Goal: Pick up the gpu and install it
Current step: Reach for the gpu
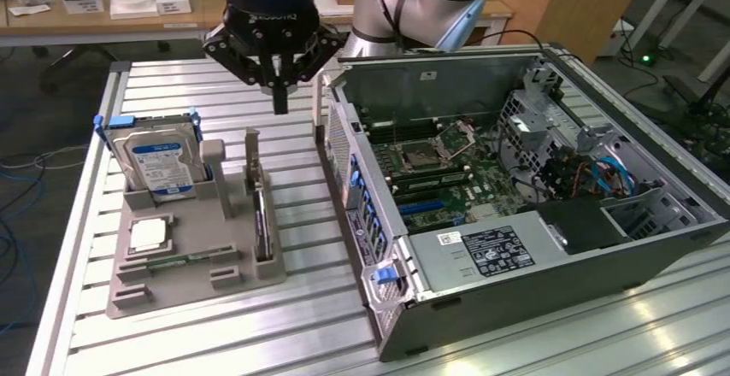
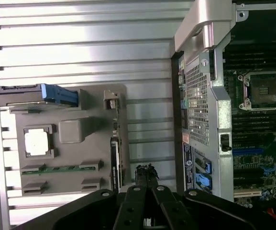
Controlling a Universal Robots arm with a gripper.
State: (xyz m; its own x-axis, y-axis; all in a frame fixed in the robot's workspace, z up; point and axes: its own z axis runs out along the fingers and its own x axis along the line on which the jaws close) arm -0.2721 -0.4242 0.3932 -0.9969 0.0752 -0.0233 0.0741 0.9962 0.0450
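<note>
The black two-fingered gripper [image 1: 277, 94] hangs with its fingers pressed together and nothing between them, over the slatted aluminium table [image 1: 297, 325], just off the edge of the grey moulded holder tray [image 1: 188, 252] that faces the open grey computer case [image 1: 479, 58]. It is close to the gpu [image 1: 261, 214] but not touching it.

To take the card well, I judge the fingers must part before they go down, since shut tips would only strike its upper edge. They should be centred over the tray's slot, one finger on each flat face and near mid-length so the card does not tip, then draw straight up out of the posts. A light squeeze seems wise, as so thin a board may flex.

The gpu is a thin, dark, rectangular circuit card standing on its long edge in the slot along the tray's case-side edge, between two grey posts. It shows edge-on as a narrow dark strip; its fan face cannot be made out
</note>
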